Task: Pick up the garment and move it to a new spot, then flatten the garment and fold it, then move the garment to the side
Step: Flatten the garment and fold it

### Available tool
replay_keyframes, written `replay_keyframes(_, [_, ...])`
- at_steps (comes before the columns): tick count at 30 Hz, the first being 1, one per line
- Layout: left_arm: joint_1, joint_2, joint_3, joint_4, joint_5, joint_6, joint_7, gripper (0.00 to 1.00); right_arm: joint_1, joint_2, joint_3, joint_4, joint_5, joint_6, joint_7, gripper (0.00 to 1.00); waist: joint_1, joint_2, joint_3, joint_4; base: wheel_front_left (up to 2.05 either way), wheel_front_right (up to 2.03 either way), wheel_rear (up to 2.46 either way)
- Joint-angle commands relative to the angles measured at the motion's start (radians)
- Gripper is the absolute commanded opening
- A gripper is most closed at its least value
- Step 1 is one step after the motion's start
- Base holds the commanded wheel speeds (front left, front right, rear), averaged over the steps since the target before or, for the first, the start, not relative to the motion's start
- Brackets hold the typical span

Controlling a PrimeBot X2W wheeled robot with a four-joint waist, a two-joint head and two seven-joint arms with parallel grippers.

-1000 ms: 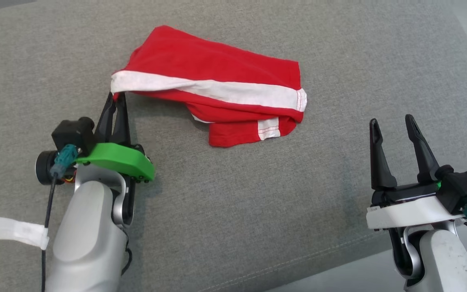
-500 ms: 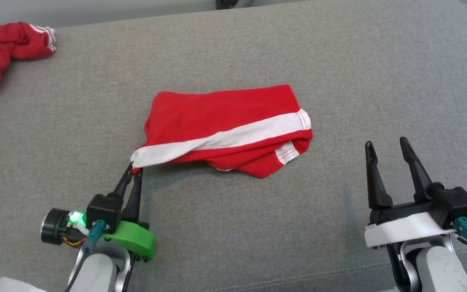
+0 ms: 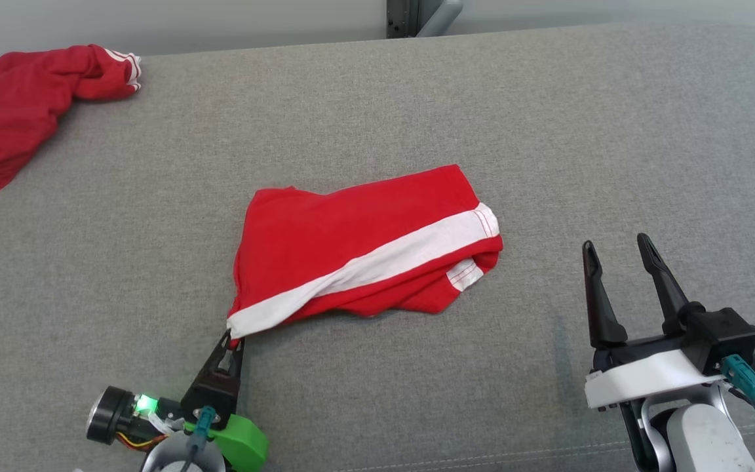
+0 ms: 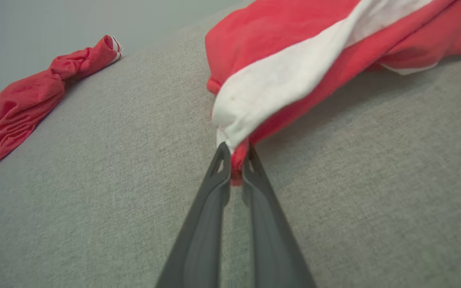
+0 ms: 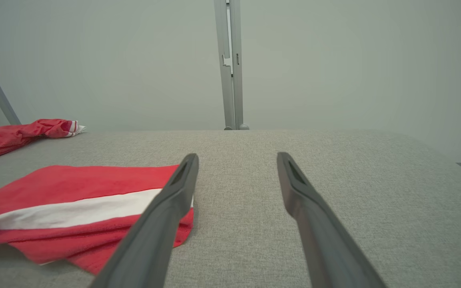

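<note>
The garment (image 3: 364,252) is red with a white stripe and lies folded on the grey cushion, also seen in the left wrist view (image 4: 294,60) and the right wrist view (image 5: 66,200). My left gripper (image 3: 232,337) is shut on its near left corner, and that corner is held low at the cushion. The pinched cloth shows between the fingertips (image 4: 235,154). My right gripper (image 3: 617,246) stands open to the right of the garment, apart from it, with nothing between its fingers (image 5: 236,160).
A second red garment (image 3: 17,98) lies bunched at the far left of the grey cushion (image 3: 613,144), seen too in the left wrist view (image 4: 34,96). The cushion's front seam (image 3: 482,452) runs near me. A grey post (image 5: 230,64) stands behind against the wall.
The head camera has tilted up, bringing the far edge and second garment into view. My left gripper has drawn the held corner toward me, turning the garment. The right gripper stays open.
</note>
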Motion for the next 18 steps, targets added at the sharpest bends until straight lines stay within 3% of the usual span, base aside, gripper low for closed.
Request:
replay_keyframes(1, [-0.018,0.011,-0.017,0.025,0.032,0.022,-0.005,0.00,0.008,-0.002,0.001,0.006,-0.012,0.000,-0.003,1.00,0.0000,0.0000,-0.003,-0.002,0.00,0.00,0.00])
replay_keyframes(12, [-0.055,-0.003,-0.025,0.146,0.050,0.106,-0.013,0.02,0.015,-0.002,-0.009,0.019,-0.018,0.000,-0.003,1.00,0.0000,0.0000,-0.018,0.002,0.00,0.00,0.00])
replay_keyframes(13, [-0.049,-0.010,-0.019,0.111,0.029,0.098,-0.013,0.84,0.016,-0.002,-0.010,0.019,-0.018,0.000,-0.003,1.00,0.0000,0.0000,-0.020,0.005,0.00,0.00,0.00])
replay_keyframes(14, [-0.038,-0.015,-0.013,0.089,0.015,0.094,-0.013,1.00,0.016,-0.002,-0.012,0.020,-0.019,0.000,-0.003,1.00,0.0000,0.0000,-0.021,0.007,0.00,0.00,0.00])
replay_keyframes(18, [0.011,-0.013,0.008,0.003,-0.029,0.085,-0.013,1.00,0.019,-0.002,-0.018,0.020,-0.017,0.000,-0.003,1.00,0.0000,0.0000,-0.029,0.016,0.00,0.00,0.00])
